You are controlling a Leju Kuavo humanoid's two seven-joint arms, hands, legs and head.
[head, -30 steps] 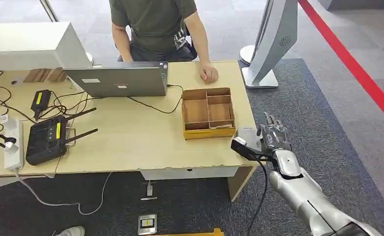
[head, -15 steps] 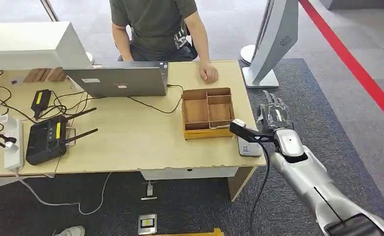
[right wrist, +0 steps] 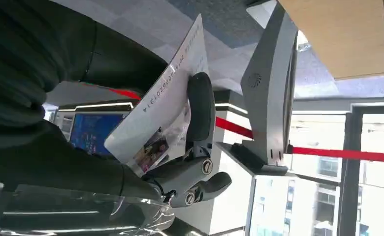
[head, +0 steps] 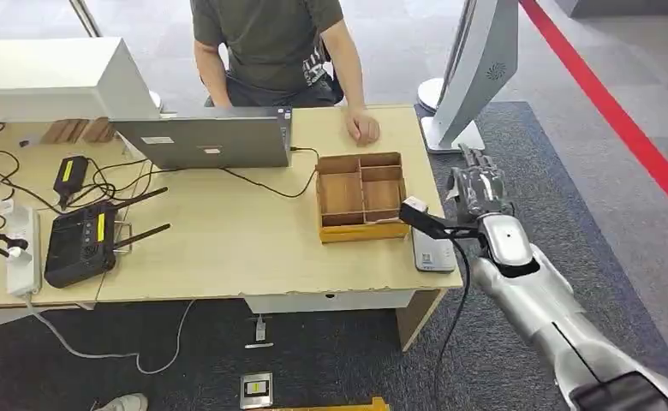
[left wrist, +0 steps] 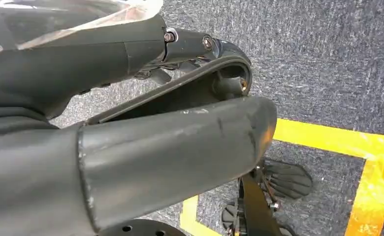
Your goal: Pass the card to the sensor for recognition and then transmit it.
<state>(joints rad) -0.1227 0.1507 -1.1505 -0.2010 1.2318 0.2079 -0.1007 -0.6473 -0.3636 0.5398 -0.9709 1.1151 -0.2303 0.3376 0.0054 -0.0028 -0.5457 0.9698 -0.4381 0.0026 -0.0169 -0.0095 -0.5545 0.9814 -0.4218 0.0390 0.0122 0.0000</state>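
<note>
My right hand (head: 478, 190) is raised beside the table's right edge, just right of the wooden tray (head: 360, 195). In the right wrist view this hand (right wrist: 106, 64) pinches a white card (right wrist: 165, 105) between the thumb and the dark fingers (right wrist: 200, 105); the card bears a printed number and a small picture. A small grey-white sensor box (head: 433, 251) lies flat on the table's front right corner, below and left of the hand. My left hand (left wrist: 170, 147) hangs over the dark carpet with nothing in it.
A person sits behind the table, one hand (head: 363, 128) resting near the tray. A laptop (head: 206, 141), a black router (head: 82, 244) and cables cover the left of the table (head: 228, 248). A white kiosk stand (head: 476, 77) rises beyond my right hand.
My right hand has risen beside the tray, with the card still in it. The sensor box now lies uncovered.
</note>
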